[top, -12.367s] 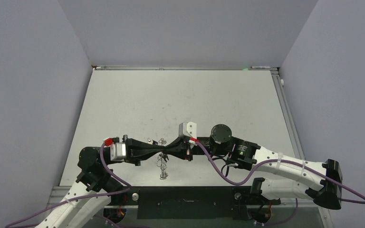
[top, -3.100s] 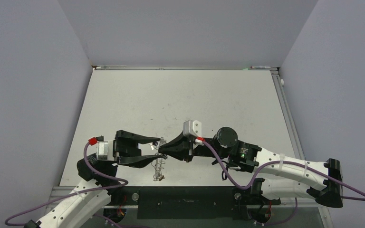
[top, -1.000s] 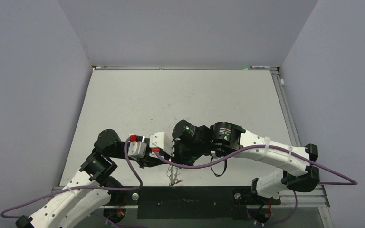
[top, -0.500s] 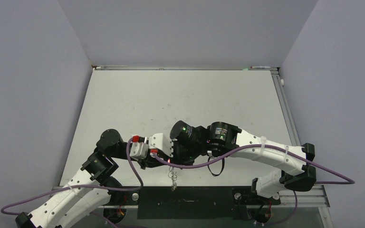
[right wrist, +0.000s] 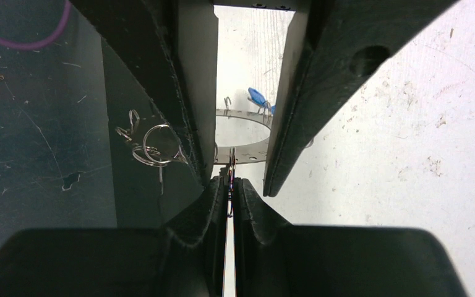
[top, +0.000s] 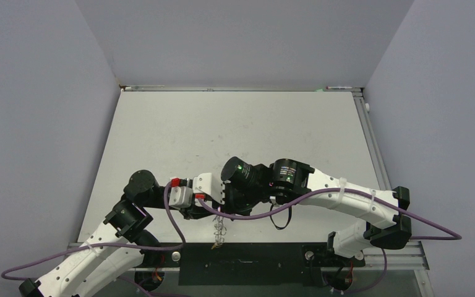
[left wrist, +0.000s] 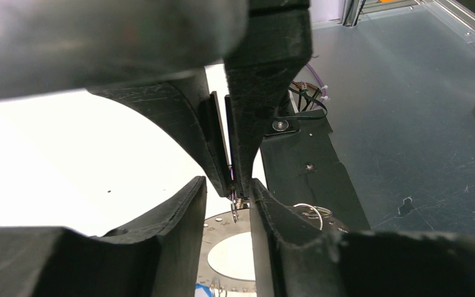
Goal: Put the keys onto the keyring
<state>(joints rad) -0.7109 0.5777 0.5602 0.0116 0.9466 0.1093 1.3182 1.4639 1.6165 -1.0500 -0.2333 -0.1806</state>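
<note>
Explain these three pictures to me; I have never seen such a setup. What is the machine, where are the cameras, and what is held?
The machine is two robot arms bolted at the near edge of a table. The wide picture looks down from above and behind: left arm on the left, right arm on the right, their tips meeting near the front edge. The other two come from cameras on the wrists; each shows its own black fingers at the bottom and the other arm's fingers at the top. The right tool is shut, pinching a small wire loop on the rim of the keyring, a flat silver ring edged with wire loops. A blue key head shows at its far rim. The left tool is open, its fingers either side of that pinch.
</note>
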